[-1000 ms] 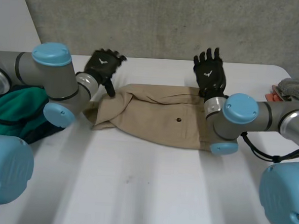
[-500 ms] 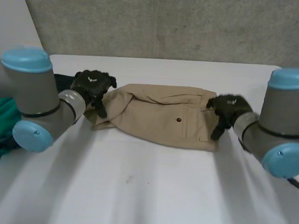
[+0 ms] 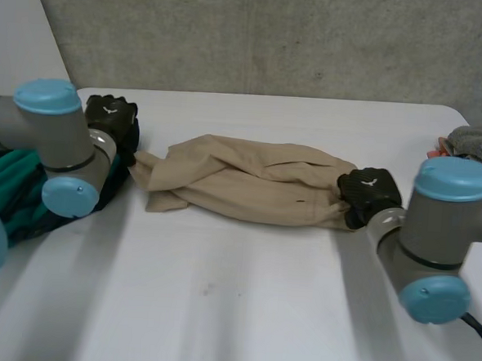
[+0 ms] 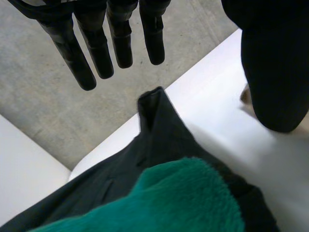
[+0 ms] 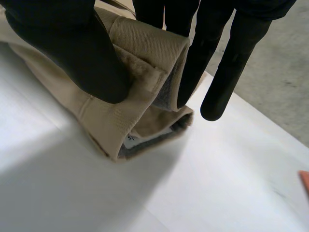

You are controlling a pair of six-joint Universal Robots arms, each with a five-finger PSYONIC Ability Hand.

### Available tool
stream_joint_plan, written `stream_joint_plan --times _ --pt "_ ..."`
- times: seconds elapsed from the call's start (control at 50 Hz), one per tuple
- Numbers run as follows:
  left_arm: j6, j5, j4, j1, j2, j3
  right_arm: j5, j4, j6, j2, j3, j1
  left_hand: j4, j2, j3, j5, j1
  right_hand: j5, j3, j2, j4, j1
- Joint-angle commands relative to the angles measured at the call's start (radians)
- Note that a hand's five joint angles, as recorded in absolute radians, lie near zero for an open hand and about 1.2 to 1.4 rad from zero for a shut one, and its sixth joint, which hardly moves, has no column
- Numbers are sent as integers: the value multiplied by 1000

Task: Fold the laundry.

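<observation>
On the white worktop [image 3: 241, 311], across its middle, the beige garment [image 3: 249, 181]: no longer broad and flat as half a second ago, now drawn into a narrower, rumpled bundle. Reads as a fold begun but untidy, and likely needs smoothing before counting as done. At the worktop's left edge, a green and dark pile of clothes [image 3: 11, 191], lying loose and seemingly waiting its turn. Over that pile, the left robot hand [image 3: 110, 117], gone from the garment's left end where it sat a moment ago. Fingers [image 4: 96, 53] straight and apart from the thumb, holding nothing, just beside the bundle's loose left corner. At the garment's right end, the right robot hand [image 3: 370, 191], lower than before and clamped there: thumb [image 5: 72, 53] pressing on the thick doubled hem, fingers [image 5: 227, 72] behind the fold, cloth pinched between. Leaves the garment held at one end only, so any pull now probably drags rather than folds. Calls next, most likely, for a fresh grasp on the left end. At the worktop's far right edge, a small grey cloth [image 3: 477, 142], well apart from both robot hands.
</observation>
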Motion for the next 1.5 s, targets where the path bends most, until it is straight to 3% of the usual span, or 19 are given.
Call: stream_joint_plan --times 0.02,0.14,0.24,0.42,0.52,0.6,0.66,0.72,0.74,0.8,0.88,0.96,1.02,1.12,1.22,1.34,1.5 --pt "-17 30 -17 9 144 -152 -14 52 -169 -131 127 -111 -54 -62 -60 -45 -64 235 225 222 200 313" --pt "-64 78 -23 24 302 -352 -22 102 -460 -168 167 -297 -80 -89 -87 -71 -91 235 225 222 200 313" --pt "-106 127 -11 27 390 -456 -51 82 -620 -171 121 -306 -80 -89 -87 -71 -91 235 225 222 200 313" --pt "-170 134 2 0 453 -521 -126 -77 -607 -228 64 9 -80 -89 -87 -71 -91 235 225 222 200 313" --pt "-193 114 -1 -28 473 -553 -333 -180 -608 -144 109 207 -83 -91 -89 -74 -94 235 225 222 200 313" --pt "-195 110 -3 -38 485 -570 -439 -182 -611 -50 98 283 -95 -103 -101 -86 -105 235 225 222 200 313" --pt "-195 108 2 -42 499 -576 -435 -160 -593 -18 52 300 -104 -112 -110 -95 -114 176 166 164 142 254" --pt "-196 108 3 -42 511 -573 -406 -152 -523 -28 31 294 -124 -132 -130 -115 -135 -550 -560 -562 -584 -472" --pt "-199 107 3 -42 520 -567 -387 -158 -430 -40 26 286 -130 -138 -136 -121 -141 -843 -853 -855 -878 -765" --pt "-207 102 14 -43 531 -553 -372 -192 -224 -105 27 254 -136 -144 -142 -127 -146 -987 -997 -999 -1022 -909" --pt "-242 93 49 -68 542 -501 -353 -243 219 -267 66 142 -171 -179 -177 -162 -181 -987 -997 -999 -1022 -909" --pt "-274 110 54 -115 537 -450 -338 -223 430 -303 81 39 -174 -182 -180 -165 -185 -987 -997 -999 -1022 -909" --pt "-290 140 40 -163 522 -419 -320 -163 438 -300 75 -12 -177 -185 -183 -168 -188 -987 -997 -999 -1022 -909" --pt "-291 214 -33 -281 427 -340 -281 36 326 -217 -18 -56 -174 -182 -180 -165 -185 -987 -997 -999 -1022 -909" --pt "-296 107 -147 -353 367 -307 -329 211 205 -151 -97 -39 -177 -185 -183 -168 -188 -987 -997 -999 -1022 -909" --pt "-304 -28 -196 -388 321 -315 -421 274 101 -85 -138 -15 -183 -191 -189 -174 -193 -987 -997 -999 -1022 -909" --pt "-282 2 -192 -375 169 -258 -297 268 19 60 -190 19 -183 -191 -189 -174 -193 -987 -997 -999 -1022 -909"
